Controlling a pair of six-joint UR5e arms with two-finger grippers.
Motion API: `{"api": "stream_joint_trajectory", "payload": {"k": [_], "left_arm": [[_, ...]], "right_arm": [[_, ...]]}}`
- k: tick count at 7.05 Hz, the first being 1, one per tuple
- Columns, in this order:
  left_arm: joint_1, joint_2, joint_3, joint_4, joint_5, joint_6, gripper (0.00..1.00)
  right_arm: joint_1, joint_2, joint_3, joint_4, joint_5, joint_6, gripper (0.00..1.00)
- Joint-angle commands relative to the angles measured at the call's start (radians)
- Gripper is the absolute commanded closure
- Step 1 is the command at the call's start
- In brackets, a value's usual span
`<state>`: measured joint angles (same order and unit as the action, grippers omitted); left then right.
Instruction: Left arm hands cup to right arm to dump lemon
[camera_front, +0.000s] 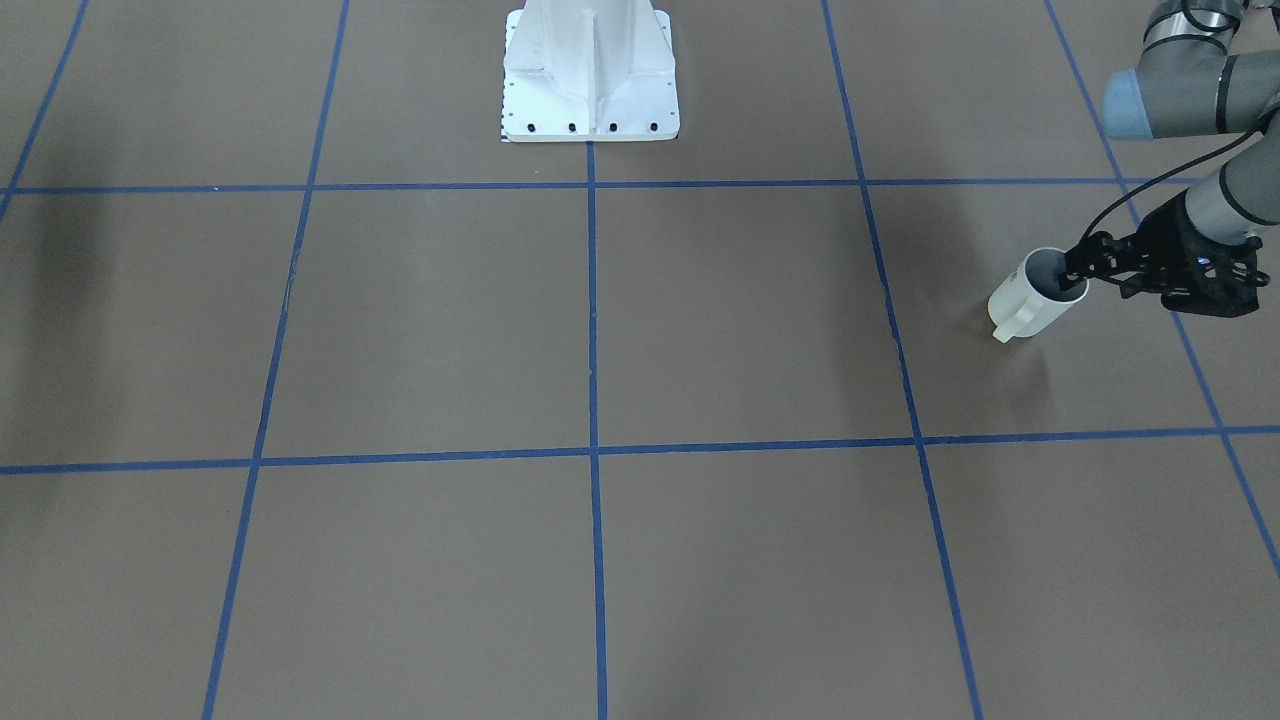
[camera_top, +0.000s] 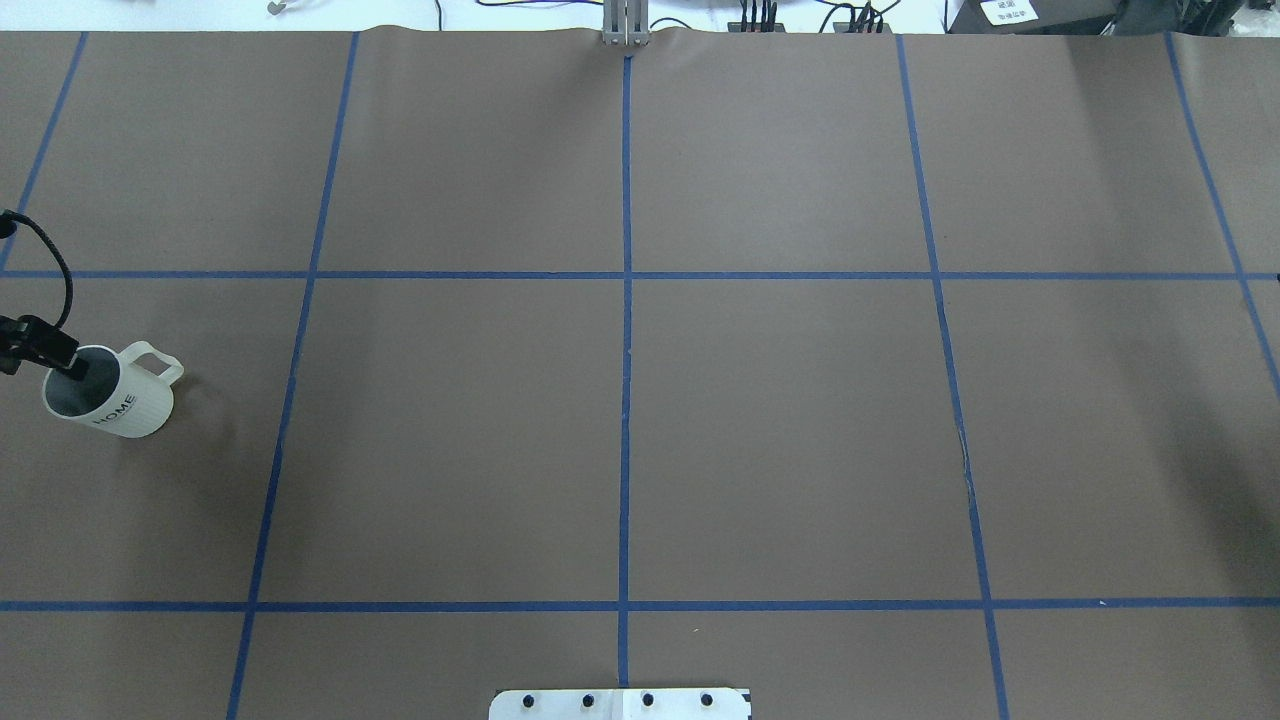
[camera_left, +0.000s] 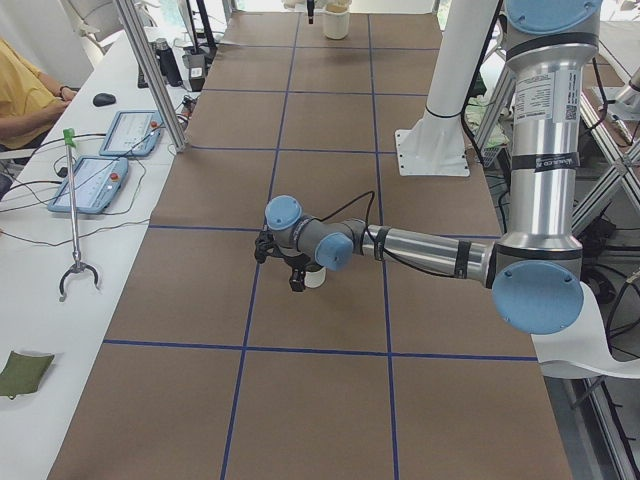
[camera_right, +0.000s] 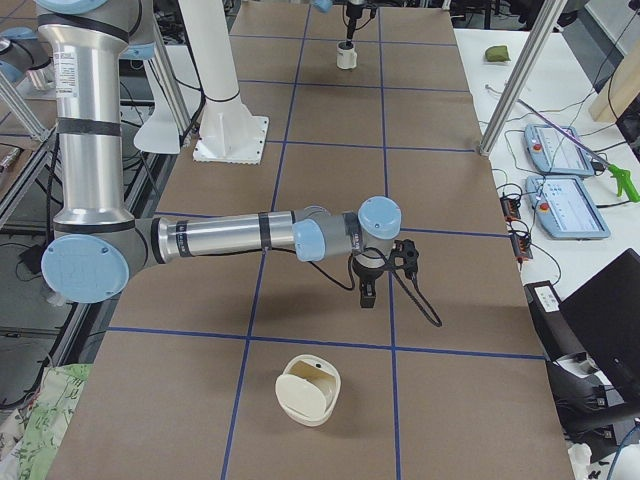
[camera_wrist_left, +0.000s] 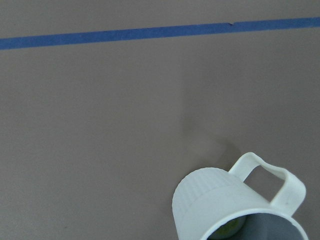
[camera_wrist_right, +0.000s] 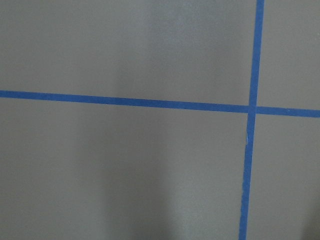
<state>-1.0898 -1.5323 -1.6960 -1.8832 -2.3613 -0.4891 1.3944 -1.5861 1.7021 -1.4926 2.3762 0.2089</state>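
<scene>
The off-white cup (camera_front: 1025, 305) with "HOME" lettering (camera_top: 125, 400) stands upright on the table at its left end. My left gripper (camera_front: 1075, 272) is closing on its rim, one finger inside and one outside; it also shows at the overhead view's left edge (camera_top: 68, 362). The left wrist view shows the cup's ribbed side (camera_wrist_left: 215, 195) and handle, with the yellow-green lemon (camera_wrist_left: 229, 229) inside. My right gripper (camera_right: 366, 293) points down over bare table near the far right end. It shows only in the side views and is open.
An off-white round container (camera_right: 308, 390) sits on the table near the right end, outside the overhead view. The white robot base (camera_front: 590, 75) stands at mid-table on the robot's side. Operators' benches with tablets (camera_left: 100, 160) and a person run along the far side.
</scene>
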Motion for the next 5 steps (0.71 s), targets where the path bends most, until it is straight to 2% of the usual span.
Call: {"api": "stream_joint_trajectory", "payload": {"k": [1,2,3,4,5], "left_arm": [[0.007,0.001,-0.002,-0.001,0.005,0.000,0.24],[0.008,0.001,-0.004,-0.001,0.005,-0.002,0.33],[0.008,0.001,-0.004,-0.001,0.005,-0.002,0.68],[0.008,0.000,-0.001,-0.001,0.005,-0.005,0.95],[0.008,0.000,-0.002,-0.001,0.001,-0.006,1.00]], "right_arm": [[-0.008,0.000,0.001,0.002,0.000,0.000,0.01],[-0.008,0.000,0.001,0.006,0.000,0.001,0.00],[-0.009,0.000,0.001,0.006,0.000,0.000,0.00],[-0.011,0.000,0.001,0.006,0.000,0.000,0.00],[-0.021,0.000,0.001,0.006,0.000,0.000,0.00]]}}
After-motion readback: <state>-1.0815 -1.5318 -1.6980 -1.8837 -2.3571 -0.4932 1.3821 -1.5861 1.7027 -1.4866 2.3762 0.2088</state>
